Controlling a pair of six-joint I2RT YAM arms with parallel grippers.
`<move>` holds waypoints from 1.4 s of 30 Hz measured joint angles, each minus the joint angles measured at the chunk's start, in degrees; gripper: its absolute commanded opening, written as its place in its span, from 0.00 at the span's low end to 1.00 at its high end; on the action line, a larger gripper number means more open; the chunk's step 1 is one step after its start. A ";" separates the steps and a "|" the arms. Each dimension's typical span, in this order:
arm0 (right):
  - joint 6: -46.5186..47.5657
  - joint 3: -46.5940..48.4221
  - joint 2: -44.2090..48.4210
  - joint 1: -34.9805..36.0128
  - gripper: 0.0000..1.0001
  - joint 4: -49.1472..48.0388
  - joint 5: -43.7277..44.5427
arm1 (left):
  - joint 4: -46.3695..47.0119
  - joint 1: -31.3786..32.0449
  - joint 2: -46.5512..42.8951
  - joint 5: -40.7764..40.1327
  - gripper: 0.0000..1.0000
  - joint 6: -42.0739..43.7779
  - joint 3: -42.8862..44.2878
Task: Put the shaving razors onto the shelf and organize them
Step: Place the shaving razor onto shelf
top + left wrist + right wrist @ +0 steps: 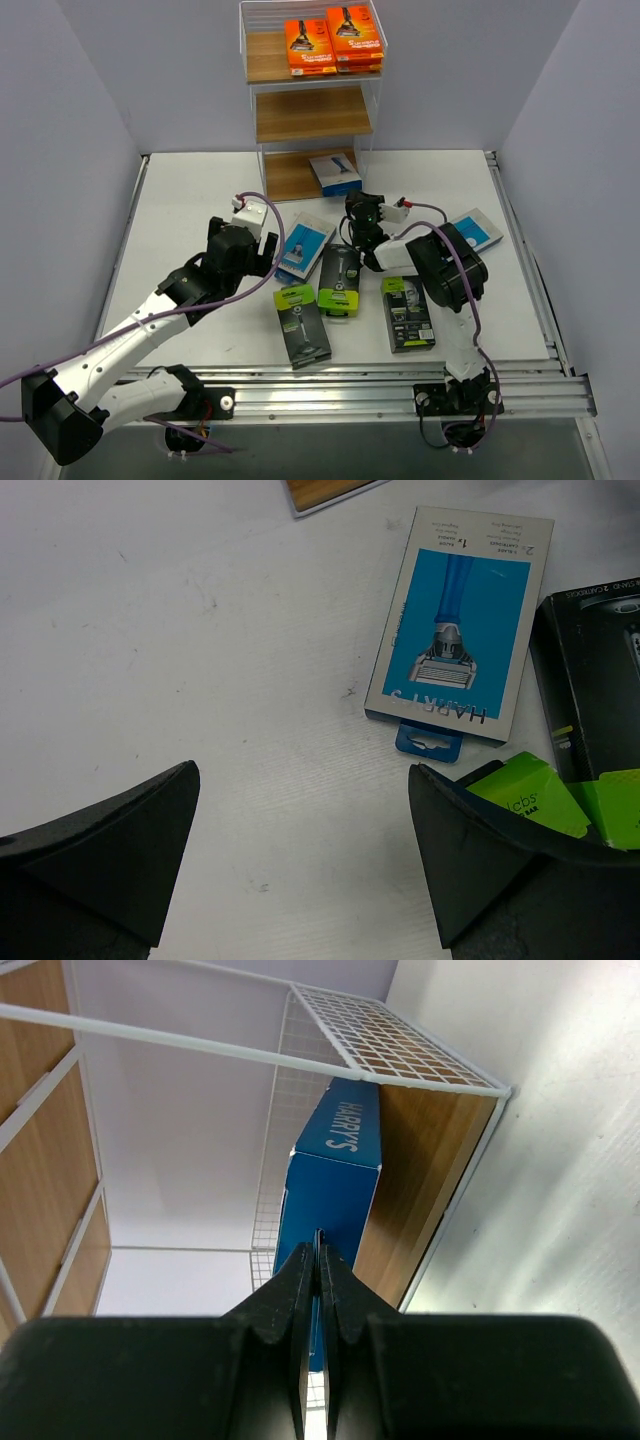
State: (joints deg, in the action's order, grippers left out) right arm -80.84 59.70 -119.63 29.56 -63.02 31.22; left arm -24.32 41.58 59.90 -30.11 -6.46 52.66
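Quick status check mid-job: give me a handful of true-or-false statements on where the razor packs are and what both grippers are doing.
1. The orange packs sit on the top tier of the shelf. True.
2. The blue pack inside the shelf sits on the middle tier. False: it sits on the bottom tier.
3. The left gripper is open above the table, holding nothing. True.
4. The right gripper is wide open. False: it is shut with nothing between its fingers, pointing at the bottom tier.
5. Three black packs with green tops lie on the table. True.
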 measured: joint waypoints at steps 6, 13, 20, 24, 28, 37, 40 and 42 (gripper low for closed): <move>-2.62 1.97 -2.10 -0.39 0.00 0.81 0.98 | -0.02 0.00 0.00 0.07 0.95 -0.22 0.00; -6.05 4.92 -4.68 -0.74 0.00 2.99 1.62 | -0.07 0.00 0.00 0.46 0.95 -0.39 0.00; -7.85 9.16 -6.64 -0.76 0.00 6.51 2.05 | -0.09 0.07 0.00 0.83 0.95 -0.44 0.00; -9.44 10.21 -6.71 -0.74 0.00 9.20 2.60 | -0.09 0.07 -0.02 1.07 0.95 -0.46 0.00; -11.54 10.93 -6.82 -0.74 0.00 11.56 3.32 | -0.09 0.11 -0.02 1.44 0.95 -0.59 0.00; -17.05 11.58 -6.82 0.15 0.00 18.14 7.65 | -0.11 0.11 -0.02 1.99 0.94 -0.83 0.00; -18.84 12.09 -6.82 0.55 0.00 19.30 9.20 | -0.11 0.11 -0.02 2.08 0.94 -0.85 0.00; -19.80 12.59 -6.82 0.72 0.00 20.15 9.79 | -0.11 0.11 -0.02 2.10 0.95 -0.85 0.00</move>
State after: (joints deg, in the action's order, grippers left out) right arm -100.64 72.29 -126.45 30.28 -42.87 41.01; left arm -24.43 41.69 59.88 -28.01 -7.31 52.66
